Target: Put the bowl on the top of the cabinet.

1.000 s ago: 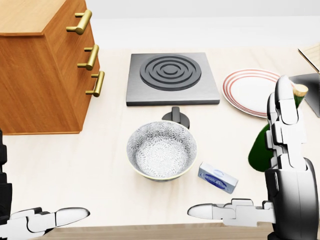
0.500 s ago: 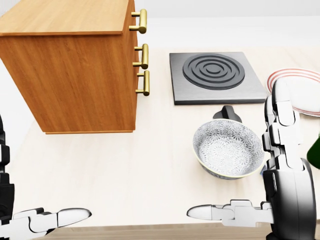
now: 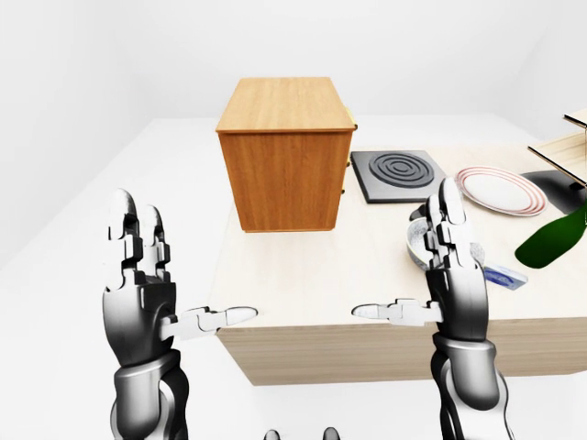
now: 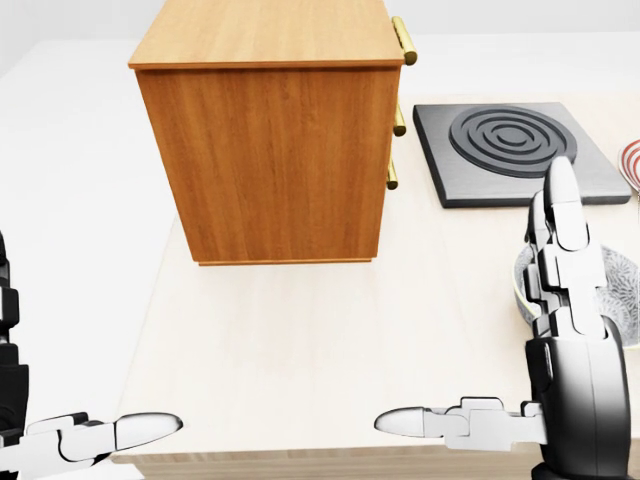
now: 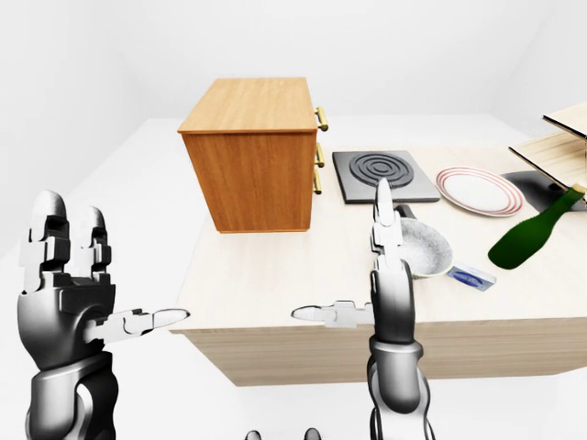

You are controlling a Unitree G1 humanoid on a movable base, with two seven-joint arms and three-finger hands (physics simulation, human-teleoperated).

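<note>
In the left-eye view, the wooden cabinet point(image 3: 286, 151) is seen standing at the far left corner of the pale counter point(image 3: 303, 284), with its flat top bare. A dark hotplate point(image 3: 398, 173) lies just to its right along the far edge, and a red-rimmed plate point(image 3: 501, 190) is set further right. The left hand point(image 3: 139, 291) is held off the counter's left edge, its fingers upright and spread, with nothing in it. The right hand point(image 3: 451, 286) is raised over the near edge, released likewise, with its thumb stretched leftward; the bowl point(image 3: 420, 240) is partly hidden behind it.

In the head view, the cabinet fills the upper middle, and 3 brass handles point(image 4: 403, 40) are shown on its right face. Only a slice of the bowl's patterned rim point(image 4: 622, 275) is visible at the right edge, behind the right hand's fingers point(image 4: 562, 240).

In the right-eye view, the bowl point(image 5: 424, 247) is seen best: it rests on the counter, well apart from the cabinet, near the hotplate's near edge. A small blue-and-white packet point(image 5: 473, 276) lies just to its right, and a green bottle point(image 5: 534, 229) is tilted toward the counter's right edge.
</note>
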